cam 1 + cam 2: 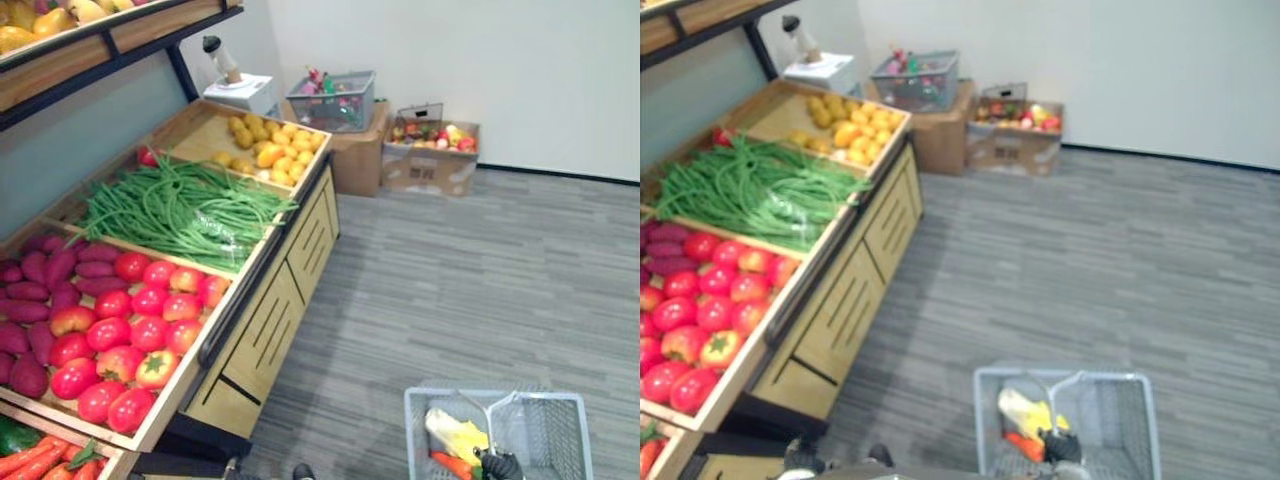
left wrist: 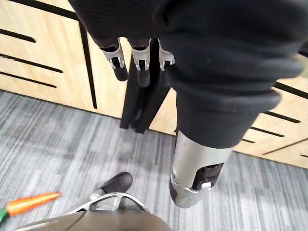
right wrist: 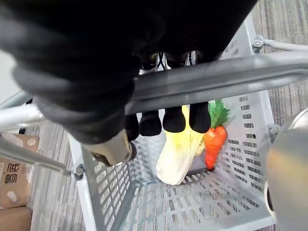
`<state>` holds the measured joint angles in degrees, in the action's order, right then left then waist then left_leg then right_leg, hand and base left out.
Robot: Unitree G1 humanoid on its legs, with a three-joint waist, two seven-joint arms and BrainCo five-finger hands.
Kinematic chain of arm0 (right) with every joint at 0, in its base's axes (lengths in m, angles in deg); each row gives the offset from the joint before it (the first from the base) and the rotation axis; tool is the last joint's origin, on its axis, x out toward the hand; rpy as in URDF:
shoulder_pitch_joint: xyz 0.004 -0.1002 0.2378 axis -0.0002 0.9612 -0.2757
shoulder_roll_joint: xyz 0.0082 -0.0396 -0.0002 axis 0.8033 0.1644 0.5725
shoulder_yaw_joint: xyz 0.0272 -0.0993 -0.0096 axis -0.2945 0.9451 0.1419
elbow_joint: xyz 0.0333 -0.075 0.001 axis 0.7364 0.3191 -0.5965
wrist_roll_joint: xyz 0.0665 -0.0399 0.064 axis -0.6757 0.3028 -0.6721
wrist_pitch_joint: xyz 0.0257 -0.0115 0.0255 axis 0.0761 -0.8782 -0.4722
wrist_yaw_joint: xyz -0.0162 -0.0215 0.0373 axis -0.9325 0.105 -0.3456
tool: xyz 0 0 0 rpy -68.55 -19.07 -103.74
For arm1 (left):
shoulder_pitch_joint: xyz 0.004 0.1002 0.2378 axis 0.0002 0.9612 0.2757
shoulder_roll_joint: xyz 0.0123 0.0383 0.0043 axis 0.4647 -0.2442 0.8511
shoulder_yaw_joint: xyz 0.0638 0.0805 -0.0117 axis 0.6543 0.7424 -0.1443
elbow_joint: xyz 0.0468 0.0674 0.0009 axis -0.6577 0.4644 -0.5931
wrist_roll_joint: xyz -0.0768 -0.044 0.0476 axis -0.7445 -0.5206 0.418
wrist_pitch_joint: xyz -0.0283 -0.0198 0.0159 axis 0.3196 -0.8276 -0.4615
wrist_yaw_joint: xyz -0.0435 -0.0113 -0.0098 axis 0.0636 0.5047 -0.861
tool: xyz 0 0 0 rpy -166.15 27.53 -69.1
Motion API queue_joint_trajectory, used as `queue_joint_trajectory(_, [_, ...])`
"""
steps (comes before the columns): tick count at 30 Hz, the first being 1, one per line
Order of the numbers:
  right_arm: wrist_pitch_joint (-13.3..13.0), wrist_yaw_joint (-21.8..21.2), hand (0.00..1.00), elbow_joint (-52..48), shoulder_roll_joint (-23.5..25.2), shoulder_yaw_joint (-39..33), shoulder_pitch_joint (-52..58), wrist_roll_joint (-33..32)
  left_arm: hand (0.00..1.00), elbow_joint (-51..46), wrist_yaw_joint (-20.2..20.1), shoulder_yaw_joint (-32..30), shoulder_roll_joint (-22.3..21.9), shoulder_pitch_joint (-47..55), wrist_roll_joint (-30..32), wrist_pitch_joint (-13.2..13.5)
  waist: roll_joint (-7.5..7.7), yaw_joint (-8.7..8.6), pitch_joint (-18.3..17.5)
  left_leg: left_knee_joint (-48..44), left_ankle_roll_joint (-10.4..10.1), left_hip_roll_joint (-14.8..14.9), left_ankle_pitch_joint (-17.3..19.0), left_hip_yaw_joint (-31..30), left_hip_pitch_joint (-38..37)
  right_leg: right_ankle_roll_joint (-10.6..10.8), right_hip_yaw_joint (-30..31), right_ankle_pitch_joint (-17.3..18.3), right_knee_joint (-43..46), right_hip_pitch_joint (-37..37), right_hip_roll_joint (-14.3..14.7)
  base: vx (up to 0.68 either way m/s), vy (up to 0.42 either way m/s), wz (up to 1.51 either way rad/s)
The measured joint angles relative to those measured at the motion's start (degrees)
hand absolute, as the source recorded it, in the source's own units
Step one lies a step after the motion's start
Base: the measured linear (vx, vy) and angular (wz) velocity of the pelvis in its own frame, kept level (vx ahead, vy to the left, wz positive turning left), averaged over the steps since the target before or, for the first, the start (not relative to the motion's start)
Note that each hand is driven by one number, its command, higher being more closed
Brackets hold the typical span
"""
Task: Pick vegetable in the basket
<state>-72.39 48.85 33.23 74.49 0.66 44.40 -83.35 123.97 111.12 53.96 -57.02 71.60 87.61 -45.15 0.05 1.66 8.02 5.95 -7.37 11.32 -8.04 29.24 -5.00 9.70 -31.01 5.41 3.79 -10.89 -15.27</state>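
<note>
Right wrist view: what is the right robot hand (image 3: 174, 118) doing?

Its fingers are curled round the handle (image 3: 226, 70) of the basket (image 3: 103, 187), grasping it.

And the vegetables?

Inside the basket, under that hand: a yellow vegetable (image 3: 180, 149) with a carrot (image 3: 214, 139) touching its side.

How does that read from the left eye view?

The basket sits at five o'clock in the picture, with grey floor (image 1: 450, 280) around it. From the right robot hand, the yellow vegetable is at ten o'clock and the carrot at nine, both close by.

The left robot hand (image 2: 139, 62)?

Released: fingers straight, holding nothing, hanging near the front of the wooden desk (image 2: 43, 53). A loose carrot (image 2: 31, 203) lies on the floor, well apart from it.

What is on the desk?

At nine o'clock in the left eye view, tomatoes (image 1: 140, 320) fill one compartment. Green beans (image 1: 180, 210) lie in the next, at twelve o'clock of them.
</note>
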Motion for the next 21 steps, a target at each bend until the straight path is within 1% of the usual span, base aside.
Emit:
queue_joint_trajectory(4, [-0.8,0.3,1.0,1.7,0.2,-0.6,-0.4,0.0,0.0,1.7,1.0,-0.4,0.3,-0.1,-0.8,0.3,0.45,0.12,-0.2,0.0,0.0,-0.1,0.0,0.0,0.1,0.1,0.3,-0.1,-0.3,0.0,0.0,0.01,0.0,0.0])
queue_joint_trajectory(6, [-1.2,0.5,1.0,2.8,0.2,-0.7,-0.8,0.0,0.0,2.3,1.2,-0.4,0.5,0.0,-2.7,0.6,0.57,0.12,-0.6,0.0,0.0,-0.1,0.0,0.0,0.2,0.3,0.3,-0.3,-0.6,0.0,0.2,0.07,-0.007,-0.03])
queue_joint_trajectory(9, [-1.3,1.4,1.0,4.1,0.3,-0.8,-1.3,0.0,0.0,3.2,1.7,-0.4,0.6,-0.1,-2.9,0.7,0.62,0.15,-1.0,0.0,0.0,-0.1,0.0,0.0,0.0,0.9,0.4,-0.6,-0.9,-0.3,0.3,0.06,-0.006,-0.02])
queue_joint_trajectory(11, [-1.3,2.0,1.0,5.3,0.4,-1.3,-1.6,0.0,0.0,4.3,3.0,-0.5,0.6,0.0,-5.0,0.9,0.76,0.14,-1.8,-0.1,0.0,-0.1,0.0,0.1,-0.2,0.9,0.8,-0.6,-1.1,-0.4,0.3,0.07,-0.004,-0.07])
queue_joint_trajectory(17, [-1.3,2.5,1.0,5.8,0.7,-2.4,-1.6,0.2,0.0,5.2,5.1,-0.5,0.6,-0.1,-5.0,0.9,0.88,0.11,-1.9,-0.1,0.0,-0.2,0.0,0.1,-0.9,1.0,1.0,-0.7,-2.0,-1.3,0.5,0.03,-0.003,-0.02])
queue_joint_trajectory(20, [-1.3,2.6,1.0,6.5,0.7,-2.3,-1.6,0.2,0.0,6.0,5.4,-0.5,0.8,-0.3,-5.1,0.9,1.07,0.1,-2.1,0.0,-0.1,-0.2,0.1,0.1,-1.5,1.0,0.9,-0.7,-2.5,-2.1,0.6,0.0,0.0,0.0])
queue_joint_trajectory(21, [-1.3,2.7,1.0,6.6,0.6,-2.3,-1.6,0.3,0.0,6.3,5.4,-0.4,0.8,-0.3,-6.3,0.9,1.07,0.09,-2.1,0.0,-0.3,-0.1,0.3,0.1,-1.6,1.0,0.9,-0.8,-2.8,-2.4,0.7,0.0,0.0,0.0])
